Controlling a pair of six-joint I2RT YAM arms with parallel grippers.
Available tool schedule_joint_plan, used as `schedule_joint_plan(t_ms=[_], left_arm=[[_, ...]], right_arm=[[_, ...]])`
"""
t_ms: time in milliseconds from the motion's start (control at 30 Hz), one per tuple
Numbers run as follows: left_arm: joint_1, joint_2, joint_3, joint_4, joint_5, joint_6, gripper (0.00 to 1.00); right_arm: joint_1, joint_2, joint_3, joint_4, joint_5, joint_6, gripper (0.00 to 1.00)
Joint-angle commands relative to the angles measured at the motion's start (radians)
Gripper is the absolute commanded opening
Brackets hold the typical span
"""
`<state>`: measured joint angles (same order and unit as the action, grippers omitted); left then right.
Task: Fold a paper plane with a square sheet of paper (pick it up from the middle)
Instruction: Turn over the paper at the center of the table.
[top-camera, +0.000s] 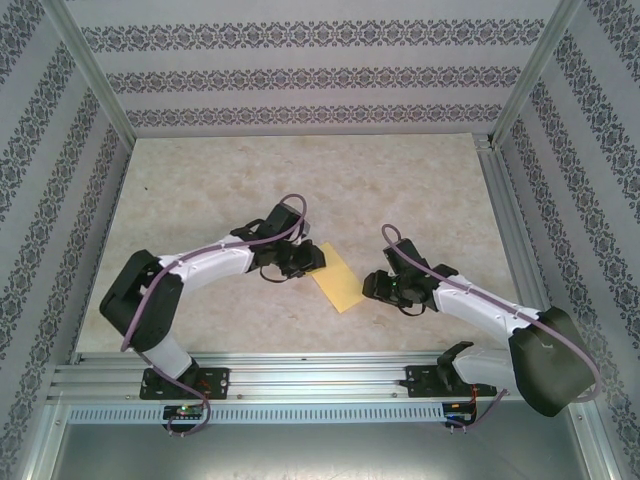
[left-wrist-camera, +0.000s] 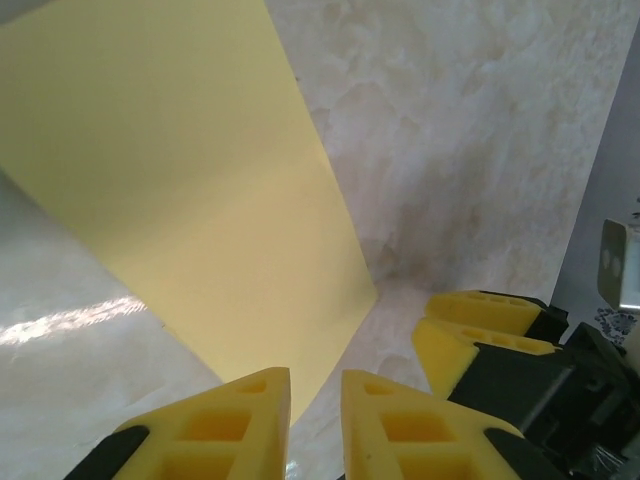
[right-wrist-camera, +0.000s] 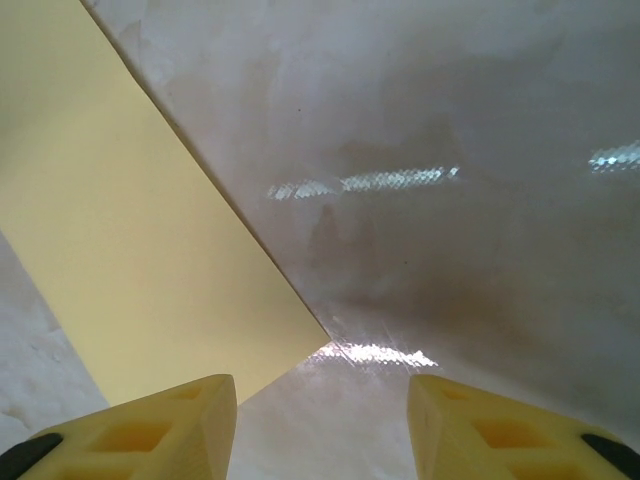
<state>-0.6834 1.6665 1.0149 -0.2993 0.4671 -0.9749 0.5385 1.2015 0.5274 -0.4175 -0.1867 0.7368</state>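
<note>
Square sheet of paper (top-camera: 337, 277): flat on surface (top-camera: 300, 180), between claws. Left claw (left-wrist-camera: 315, 385): narrow, at its corner; not gripping it. Right claw (right-wrist-camera: 322, 390): wide, empty. Handling: pinch edge shallowly, lift slowly, align corners.

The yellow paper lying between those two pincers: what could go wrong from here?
1. The left pincer stands nearly closed at the edge of the sheet, not its middle; a pinch there might crumple or skew it.
2. The sheet lies flat on the glossy table, so the open right pincer may just push it along.
3. Both pincers sit close together and could bump.
</note>
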Motion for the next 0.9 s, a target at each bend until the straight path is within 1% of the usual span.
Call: schedule_joint_plan(t_ms=[0, 133, 200, 300, 400, 667, 867], left_arm=[[-0.028, 0.081, 0.061, 0.025, 0.009, 0.033, 0.21], [-0.034, 0.166, 0.091, 0.001, -0.023, 0.046, 0.17], [-0.033, 0.192, 0.102, -0.032, -0.052, 0.063, 0.15], [-0.033, 0.207, 0.092, -0.05, -0.086, 0.076, 0.14], [-0.033, 0.216, 0.07, -0.041, -0.091, 0.082, 0.14], [-0.033, 0.233, 0.05, -0.035, -0.089, 0.09, 0.13], [-0.033, 0.233, 0.051, -0.054, -0.107, 0.094, 0.13]], right_arm=[[-0.006, -0.014, -0.023, 0.096, -0.091, 0.046, 0.49], [-0.002, -0.02, -0.048, 0.129, -0.123, 0.102, 0.49], [0.009, -0.032, -0.071, 0.158, -0.128, 0.16, 0.5], [0.024, -0.045, -0.113, 0.234, -0.138, 0.25, 0.5], [0.043, -0.036, -0.132, 0.295, -0.144, 0.309, 0.51], [0.079, 0.015, -0.134, 0.353, -0.12, 0.383, 0.53], [0.102, 0.011, -0.144, 0.354, -0.092, 0.423, 0.53]])
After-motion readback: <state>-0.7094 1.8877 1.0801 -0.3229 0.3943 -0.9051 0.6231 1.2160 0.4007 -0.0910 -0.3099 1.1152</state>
